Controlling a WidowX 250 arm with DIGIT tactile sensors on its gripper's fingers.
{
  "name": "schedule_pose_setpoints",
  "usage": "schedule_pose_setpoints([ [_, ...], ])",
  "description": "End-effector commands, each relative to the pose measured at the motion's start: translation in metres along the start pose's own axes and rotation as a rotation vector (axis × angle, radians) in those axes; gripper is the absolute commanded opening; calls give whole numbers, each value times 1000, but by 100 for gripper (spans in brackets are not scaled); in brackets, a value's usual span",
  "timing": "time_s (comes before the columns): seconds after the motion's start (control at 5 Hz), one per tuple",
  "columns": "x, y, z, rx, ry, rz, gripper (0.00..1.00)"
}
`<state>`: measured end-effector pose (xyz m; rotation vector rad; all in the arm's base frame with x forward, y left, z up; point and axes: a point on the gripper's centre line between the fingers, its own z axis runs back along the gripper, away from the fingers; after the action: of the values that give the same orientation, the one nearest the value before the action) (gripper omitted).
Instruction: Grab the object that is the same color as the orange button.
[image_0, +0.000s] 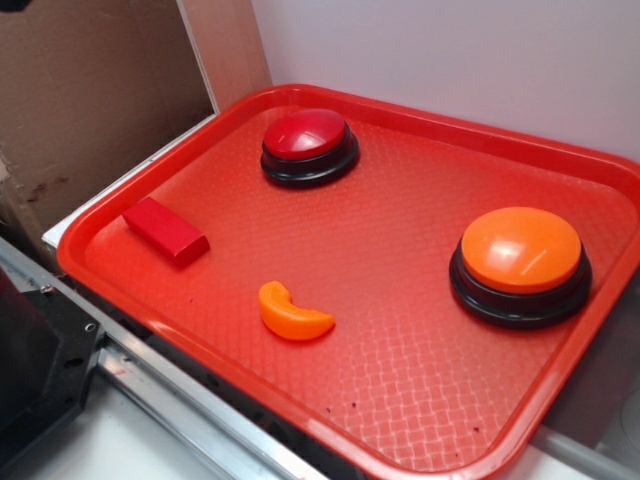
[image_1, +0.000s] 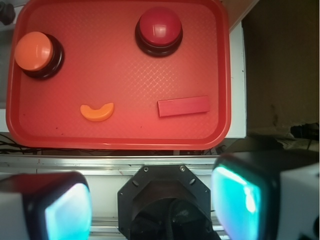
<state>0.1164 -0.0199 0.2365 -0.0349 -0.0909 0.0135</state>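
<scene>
My gripper (image_1: 150, 200) has its fingers (image_1: 60, 210) spread wide with nothing between them, hanging high over the rail just off the tray's (image_1: 120, 142) near edge. The orange crescent (image_1: 97, 112) lies free on the tray's near part, the red block (image_1: 183, 106) beside it. Farther back I see the orange button (image_1: 36, 52) and red button (image_1: 159, 30) standing well apart.

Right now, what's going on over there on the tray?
Nothing is held yet. The gripper hangs open above the near edge of the red tray, well back from everything on it. The orange crescent, which matches the orange button, lies untouched on the tray floor. A red block and a red button also sit on the tray, apart from each other. The grab has not started.
</scene>
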Motion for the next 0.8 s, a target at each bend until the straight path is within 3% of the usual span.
schedule_pose_setpoints([
  [0.0,0,0,0,0,0,0,100],
  [0.4,15,-26,-37,75,-24,-219,100],
  [0.6,19,-45,-59,50,-55,-408,100],
])
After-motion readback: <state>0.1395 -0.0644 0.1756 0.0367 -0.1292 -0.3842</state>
